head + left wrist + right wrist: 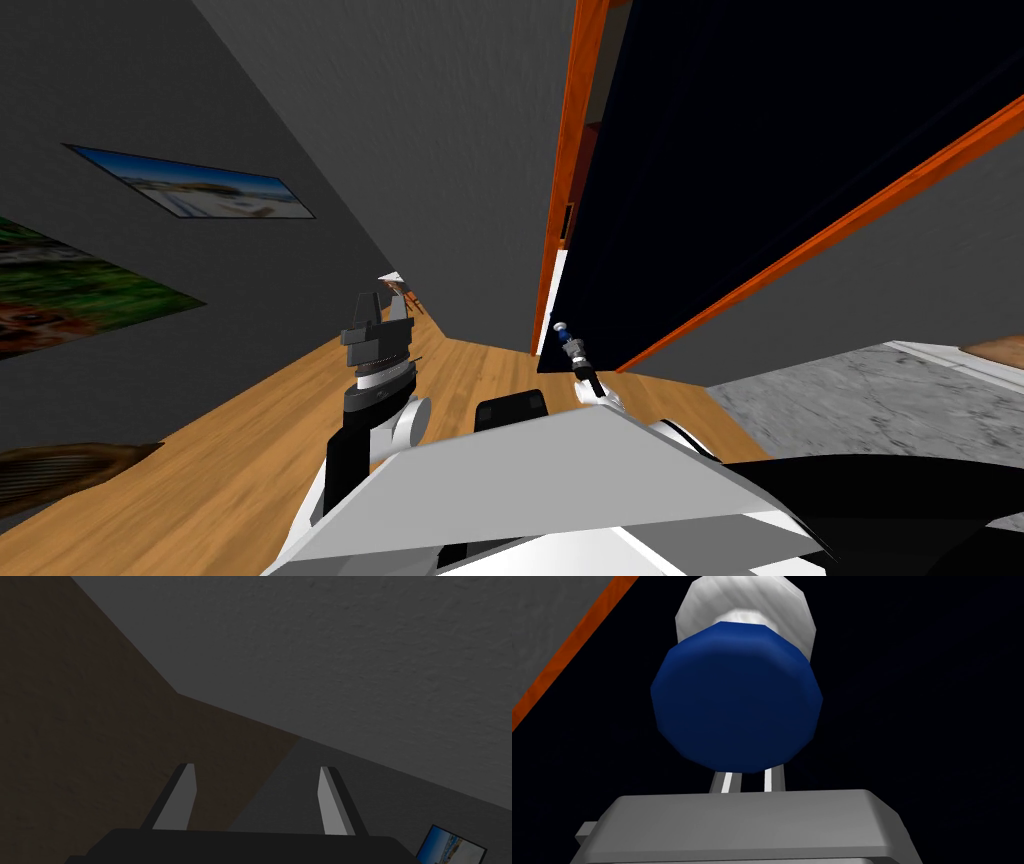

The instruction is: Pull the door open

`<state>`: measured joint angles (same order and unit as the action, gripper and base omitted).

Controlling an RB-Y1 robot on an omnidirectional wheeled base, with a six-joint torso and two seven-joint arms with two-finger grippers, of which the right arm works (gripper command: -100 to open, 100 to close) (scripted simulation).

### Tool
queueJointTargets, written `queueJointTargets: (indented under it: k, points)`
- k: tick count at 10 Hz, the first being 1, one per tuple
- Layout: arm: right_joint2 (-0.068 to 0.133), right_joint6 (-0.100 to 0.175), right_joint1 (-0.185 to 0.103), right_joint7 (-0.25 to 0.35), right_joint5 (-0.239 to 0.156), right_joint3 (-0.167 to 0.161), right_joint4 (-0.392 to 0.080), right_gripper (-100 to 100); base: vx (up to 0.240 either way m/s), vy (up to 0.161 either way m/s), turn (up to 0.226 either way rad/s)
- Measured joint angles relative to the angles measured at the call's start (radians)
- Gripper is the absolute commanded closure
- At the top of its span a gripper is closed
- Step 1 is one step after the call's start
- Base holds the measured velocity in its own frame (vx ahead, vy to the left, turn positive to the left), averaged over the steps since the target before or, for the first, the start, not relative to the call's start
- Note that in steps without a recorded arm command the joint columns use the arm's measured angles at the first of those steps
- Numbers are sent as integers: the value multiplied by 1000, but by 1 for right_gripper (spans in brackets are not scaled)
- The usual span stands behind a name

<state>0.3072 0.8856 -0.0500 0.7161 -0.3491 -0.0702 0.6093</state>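
The dark door (760, 150) stands barely a crack off its orange frame (563, 150), so most of the pull seems left; at the door's blue knob (737, 706), the right gripper (748, 781) has its fingers drawn close, tips hidden, grip unconfirmed.

Dim, flat light; near-black door (750, 180); splayed edges.
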Motion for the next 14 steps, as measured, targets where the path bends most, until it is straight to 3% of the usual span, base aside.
queueJointTargets:
  k: [1,2,3,4,5,6,7,8,11,12,14]
  points:
    - [1,-13,7,2,-2,0,19,100,-39,-10,63]
    - [4,-12,-11,28,-11,-7,-5,100,-31,-18,31]
    - [1,-27,9,36,-19,-6,32,100,-35,-23,40]
    - [1,-17,-12,62,-28,-14,-2,100,-32,-15,32]
    - [1,-18,-4,79,-34,-16,11,100,-36,-21,51]
    - [-1,-40,28,93,-46,-18,66,100,-40,-16,28]
    - [-1,-42,17,111,-51,-23,53,100,-12,2,14]
    - [1,-41,14,120,-52,-25,47,-100,-36,-19,-9]
    - [13,-43,21,178,-84,-23,46,-100,-84,-15,41]
    - [1,-25,4,207,-87,-39,18,-100,-81,49,81]
    - [-7,-40,23,216,-91,-45,66,-100,-54,27,14]
